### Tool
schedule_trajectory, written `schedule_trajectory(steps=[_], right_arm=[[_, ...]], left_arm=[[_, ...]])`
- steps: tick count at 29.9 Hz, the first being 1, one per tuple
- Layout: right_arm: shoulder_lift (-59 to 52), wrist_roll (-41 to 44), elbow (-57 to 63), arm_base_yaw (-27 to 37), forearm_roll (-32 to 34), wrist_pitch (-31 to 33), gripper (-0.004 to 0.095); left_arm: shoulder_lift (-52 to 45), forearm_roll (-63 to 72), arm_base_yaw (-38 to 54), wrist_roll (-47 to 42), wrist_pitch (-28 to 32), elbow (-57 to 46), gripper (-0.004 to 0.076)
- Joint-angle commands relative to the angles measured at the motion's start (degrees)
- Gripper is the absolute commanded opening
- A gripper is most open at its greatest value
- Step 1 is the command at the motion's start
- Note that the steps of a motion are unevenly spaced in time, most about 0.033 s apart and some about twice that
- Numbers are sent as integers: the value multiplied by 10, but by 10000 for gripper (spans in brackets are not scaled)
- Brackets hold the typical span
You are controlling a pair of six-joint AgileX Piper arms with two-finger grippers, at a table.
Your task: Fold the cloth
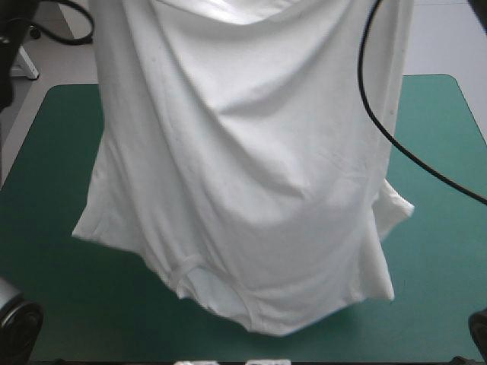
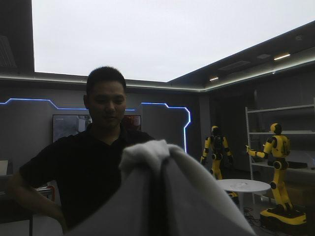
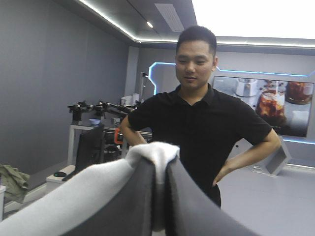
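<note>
Down at the near edge of the counter [image 1: 46,228]: a strip of bare teal-green cover, and just above it the lowest fold of the T-shirt [image 1: 251,167], with a hemmed opening there. Cannot tell whether touching the cover or hanging clear. Moving up: one broad white sheet, long creases, filling the middle. Open cover to either side, wider on the left; far edge and rounded far corners in plain sight past the cloth. Up top, out of the high view, held at two points: left gripper [image 2: 156,167] pinched all but together on a bunched white edge, right gripper [image 3: 158,172] clamped likewise, cloth spilling over its black fingers [image 3: 197,211].
</note>
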State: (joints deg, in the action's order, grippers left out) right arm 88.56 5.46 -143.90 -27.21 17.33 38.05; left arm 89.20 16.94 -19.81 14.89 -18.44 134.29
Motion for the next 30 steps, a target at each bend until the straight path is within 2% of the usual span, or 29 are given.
schedule_trajectory(steps=[1, 4, 8, 11, 14, 17, 20, 24, 30], right_arm=[[31, 29, -9, 24, 48, -105, -17], [60, 29, -21, 53, 40, -145, -17], [96, 29, -53, 97, -1, -164, -17], [109, 14, -70, 120, -32, -174, -17], [113, -1, -71, 125, -35, -169, -17], [114, -1, -54, 132, -41, -151, -17], [114, -4, -9, 140, -54, -97, -17], [113, -4, 64, 140, -53, -32, -17], [85, -20, 194, 140, -46, 20, -17]], left_arm=[[28, -12, -1, -1, 124, 15, -9], [59, -16, -1, 20, 142, 42, -9], [99, -16, -1, 64, 149, 94, -9], [122, -16, -1, 69, 139, 125, -9], [129, -16, -1, 88, 122, 126, -9], [135, -33, 0, 109, 52, 123, -9], [141, -37, 15, 96, -24, 102, -9], [140, -35, 37, 52, -63, 27, -9], [106, -34, 39, 52, -130, -104, -9]])
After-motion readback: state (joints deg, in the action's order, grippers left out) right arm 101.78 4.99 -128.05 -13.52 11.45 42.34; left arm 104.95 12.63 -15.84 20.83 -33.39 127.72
